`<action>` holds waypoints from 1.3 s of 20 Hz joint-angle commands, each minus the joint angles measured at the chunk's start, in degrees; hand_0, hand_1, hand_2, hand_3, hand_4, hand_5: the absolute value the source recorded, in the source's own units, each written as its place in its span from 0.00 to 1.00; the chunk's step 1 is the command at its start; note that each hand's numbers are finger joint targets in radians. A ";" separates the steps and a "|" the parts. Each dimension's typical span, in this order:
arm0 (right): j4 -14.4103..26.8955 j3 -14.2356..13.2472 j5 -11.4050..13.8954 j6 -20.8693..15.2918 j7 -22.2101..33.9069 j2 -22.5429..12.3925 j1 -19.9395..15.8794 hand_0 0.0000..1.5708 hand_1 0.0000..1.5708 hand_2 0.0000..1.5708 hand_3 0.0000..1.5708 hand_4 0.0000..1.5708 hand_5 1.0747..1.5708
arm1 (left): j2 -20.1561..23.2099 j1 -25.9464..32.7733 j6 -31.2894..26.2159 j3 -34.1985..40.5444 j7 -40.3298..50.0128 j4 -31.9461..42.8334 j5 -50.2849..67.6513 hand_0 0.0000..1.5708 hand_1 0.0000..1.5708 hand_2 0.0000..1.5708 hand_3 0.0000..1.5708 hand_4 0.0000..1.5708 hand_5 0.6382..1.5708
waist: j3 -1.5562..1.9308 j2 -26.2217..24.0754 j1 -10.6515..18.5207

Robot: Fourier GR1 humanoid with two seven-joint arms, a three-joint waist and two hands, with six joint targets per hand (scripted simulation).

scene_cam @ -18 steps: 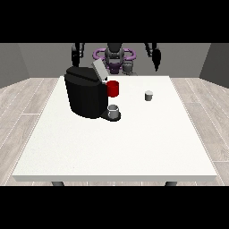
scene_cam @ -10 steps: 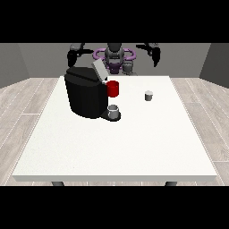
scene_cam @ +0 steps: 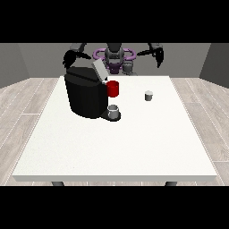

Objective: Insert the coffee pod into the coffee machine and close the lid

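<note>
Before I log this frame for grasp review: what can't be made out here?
- Hand at the view's right: front view, too small to read its fingers.
- Hand at the view's left: same, and the coffee machine partly covers it.
- Pod slot under the raised lid: too small to make out its inside.
- Coffee pod: too small for detail.

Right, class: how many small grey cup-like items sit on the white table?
2. One grey cup stands on the coffee machine's drip base, under the red part. The other, the coffee pod, stands alone to the view's right. More could be hidden behind the machine.
</note>
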 commanded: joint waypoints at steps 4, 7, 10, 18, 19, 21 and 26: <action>-1.59 1.40 -0.72 1.06 0.57 0.33 -2.66 0.00 0.00 0.00 0.00 0.12 1.00 | 8.40 -9.56 -3.04 6.63 4.39 8.20 -0.02 0.00 0.00 0.00 0.00 0.00 1.00 | -0.01 4.20 -3.82; -1.00 2.60 0.72 -0.04 -0.30 0.89 -2.74 0.00 0.00 0.00 0.00 0.08 1.00 | 8.34 -12.87 -2.95 6.35 6.86 12.14 -0.77 0.00 0.00 0.00 0.00 0.00 1.00 | -0.01 5.13 -4.93; -1.94 1.03 -0.93 0.05 3.45 -0.42 -7.22 0.00 0.00 0.00 0.00 0.18 1.00 | 8.86 -14.62 -2.82 6.57 3.40 17.86 -2.64 0.00 0.00 0.00 0.00 0.00 1.00 | -0.02 7.22 -5.17; 2.00 3.70 1.17 -5.39 1.94 1.60 -10.25 0.00 0.00 0.00 0.00 0.25 1.00 | 12.60 -22.50 -4.65 8.31 3.01 28.98 -4.16 0.00 0.00 0.00 0.00 0.00 1.00 | -0.01 11.28 -4.35; 0.94 2.81 0.82 -1.59 3.82 0.31 -9.47 0.00 0.00 0.00 0.00 0.25 1.00 | 11.14 -22.57 -3.05 7.81 2.18 32.20 -5.50 0.00 0.00 0.00 0.00 0.00 1.00 | -0.02 10.10 -5.73; 6.10 2.43 2.32 -3.37 0.65 1.19 -10.43 0.00 0.00 0.00 0.00 0.25 1.00 | 11.29 -24.14 -2.78 6.60 5.32 30.45 -6.54 0.00 0.00 0.00 0.00 0.00 1.00 | 0.00 11.40 -3.94; 2.43 5.94 4.32 -3.99 5.96 1.37 -10.10 0.00 0.00 0.00 0.00 0.27 1.00 | 10.62 -25.02 1.63 3.96 3.14 36.68 -12.98 0.00 0.00 0.00 0.00 0.00 1.00 | -0.02 10.61 -6.78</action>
